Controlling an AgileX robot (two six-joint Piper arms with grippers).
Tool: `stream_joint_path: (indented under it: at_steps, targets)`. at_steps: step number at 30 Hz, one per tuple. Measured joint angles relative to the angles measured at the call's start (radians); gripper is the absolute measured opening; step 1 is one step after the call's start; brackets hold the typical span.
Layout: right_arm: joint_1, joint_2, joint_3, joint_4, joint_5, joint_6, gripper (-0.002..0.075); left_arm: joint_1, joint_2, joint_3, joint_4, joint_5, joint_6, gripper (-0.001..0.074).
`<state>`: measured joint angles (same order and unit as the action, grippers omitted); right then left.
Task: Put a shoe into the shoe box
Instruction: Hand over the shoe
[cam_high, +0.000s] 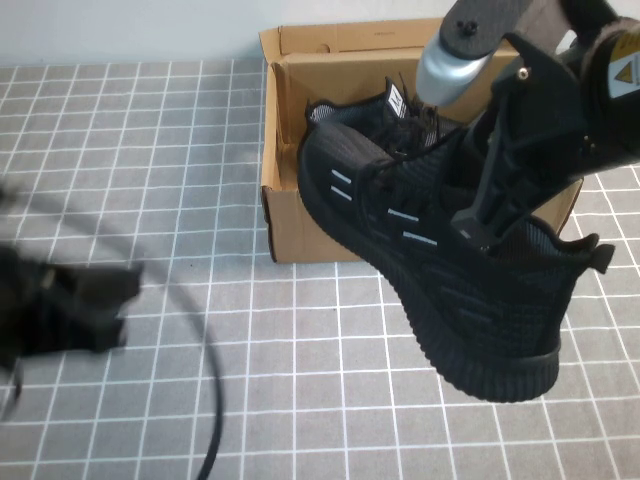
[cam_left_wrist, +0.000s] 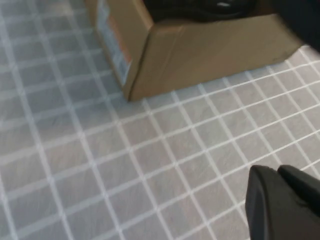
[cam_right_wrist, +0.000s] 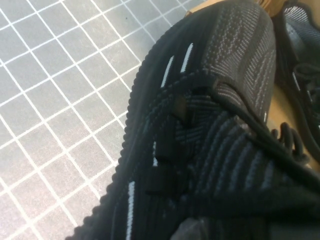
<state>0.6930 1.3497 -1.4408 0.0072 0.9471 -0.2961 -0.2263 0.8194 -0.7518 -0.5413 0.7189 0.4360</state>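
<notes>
Right claw (cam_high: 492, 215) clamped on the black knit sneaker (cam_high: 450, 270) at its collar, holding it in the air, tilted, toe toward the cardboard shoe box (cam_high: 300, 225) and overlapping its front wall in the high view. Heel end hangs out over the grid-tiled surface (cam_high: 300, 380) in front of the box. A second black sneaker (cam_high: 375, 115) lies inside the box, white tongue tag up. The right wrist view shows laces and white side dashes of the held sneaker close up. Left claw (cam_high: 70, 300) is raised, well left of the box, above the surface; it is closed and empty. A black cable (cam_high: 212, 400) trails beside it.
</notes>
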Motion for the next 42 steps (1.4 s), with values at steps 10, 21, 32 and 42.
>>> stream_joint_path:
  at_steps: [10,21,32,42]
  targets:
    - [-0.053,0.028,0.0,0.008,-0.008,0.0,0.0,0.0,0.442,-0.481,-0.193,0.256,0.371,-0.0001]
    - [-0.123,0.049,0.0,0.012,-0.021,-0.005,0.0,0.0,0.782,-0.85,-0.343,0.497,0.594,-0.0001]
    - [-0.13,0.103,-0.073,0.095,-0.025,-0.413,0.0,0.0,0.817,-0.887,-0.369,0.505,0.849,0.0287]
    - [-0.13,0.109,-0.091,0.215,-0.033,-0.878,0.0,-0.052,0.819,-0.887,-0.364,0.505,0.943,0.0446]
